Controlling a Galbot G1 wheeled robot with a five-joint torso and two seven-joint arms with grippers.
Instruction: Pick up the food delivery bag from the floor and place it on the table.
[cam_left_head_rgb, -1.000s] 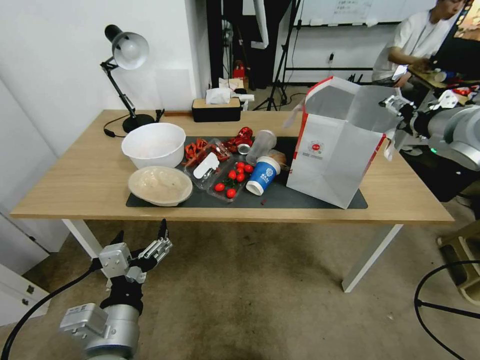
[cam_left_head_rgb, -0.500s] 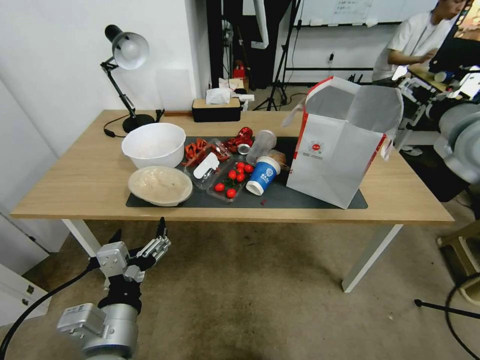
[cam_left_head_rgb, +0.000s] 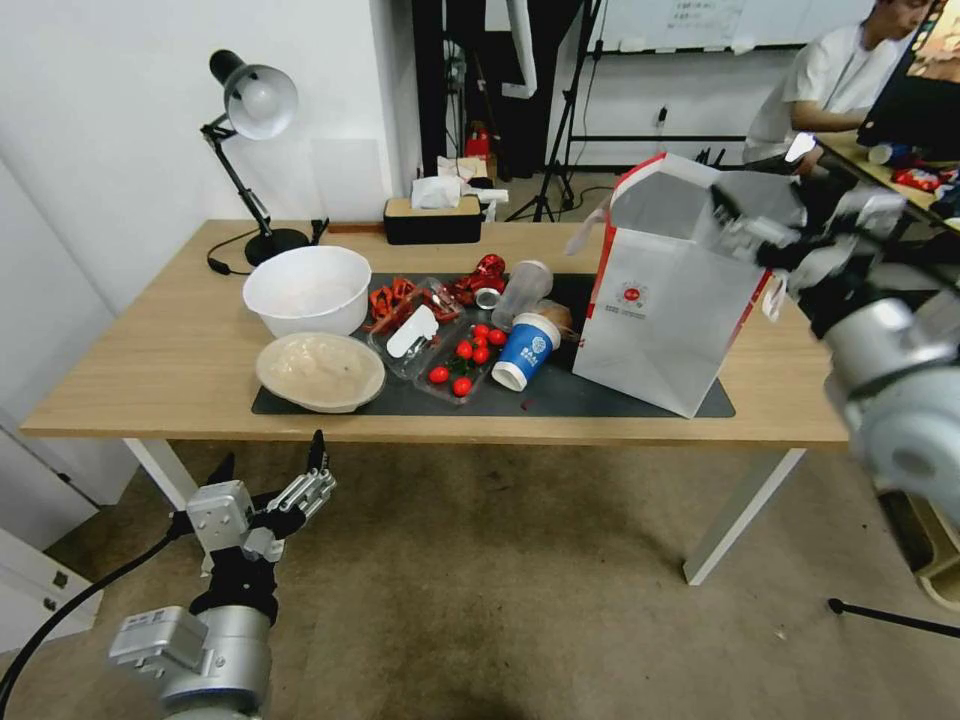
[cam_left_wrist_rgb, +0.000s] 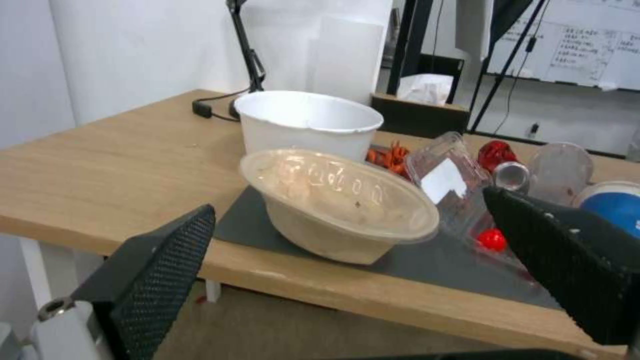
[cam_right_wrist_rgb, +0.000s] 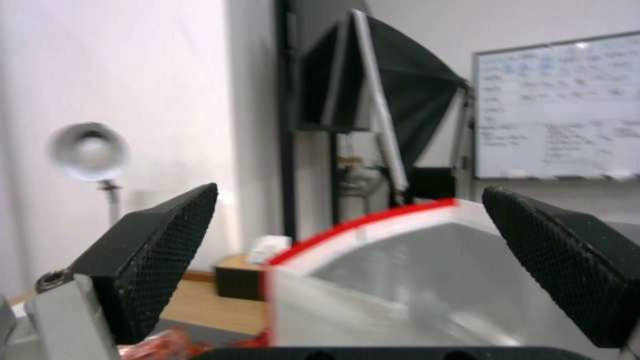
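Note:
The food delivery bag (cam_left_head_rgb: 665, 320), white with red edges and foil lining, stands upright and open on the dark mat (cam_left_head_rgb: 600, 402) at the right end of the table (cam_left_head_rgb: 150, 370). My right gripper (cam_left_head_rgb: 790, 235) hovers open at the bag's upper right rim. In the right wrist view the red rim and foil inside of the bag (cam_right_wrist_rgb: 413, 260) lie just beyond the spread right gripper (cam_right_wrist_rgb: 348, 195), which holds nothing. My left gripper (cam_left_head_rgb: 272, 458) hangs open and idle over the floor (cam_left_head_rgb: 500, 580) below the table's front left edge; the left gripper (cam_left_wrist_rgb: 348, 200) faces the table's edge.
The mat's left and middle hold a white bowl (cam_left_head_rgb: 307, 288), a lidded bowl (cam_left_head_rgb: 320, 370), a tray of cherry tomatoes (cam_left_head_rgb: 465, 365) and a tipped blue cup (cam_left_head_rgb: 525, 350). A desk lamp (cam_left_head_rgb: 255, 100) and tissue box (cam_left_head_rgb: 432, 218) stand at the back. A black stand leg crosses the floor at right.
My right arm swung away from the bag's right rim, then came back higher and closer to the camera beside the bag's top. The bag stayed put. My left gripper rose slightly.

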